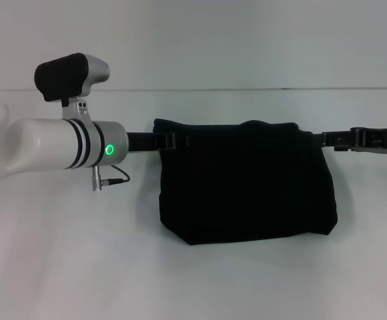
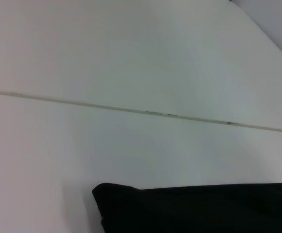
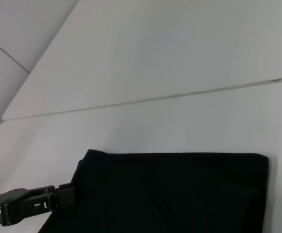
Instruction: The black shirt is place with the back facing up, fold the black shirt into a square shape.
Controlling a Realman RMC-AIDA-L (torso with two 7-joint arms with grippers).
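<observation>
The black shirt (image 1: pixel 247 187) lies folded into a roughly rectangular bundle in the middle of the white table. My left gripper (image 1: pixel 177 141) comes in from the left and is closing on the shirt's far left corner. From the right, my right gripper (image 1: pixel 313 139) is open at the far right corner. Both sit low at the shirt's far edge, with fabric bunched just beyond them. In the left wrist view only the shirt's edge (image 2: pixel 194 208) shows. The right wrist view shows the shirt (image 3: pixel 170 194) with the left gripper (image 3: pixel 58 194) reaching into its corner.
My left arm's white forearm (image 1: pixel 47 143), with its wrist camera (image 1: pixel 70 77), hangs over the table's left side. A thin seam (image 1: pixel 247 89) crosses the table (image 1: pixel 80 267) beyond the shirt. Bare white surface surrounds the shirt on all sides.
</observation>
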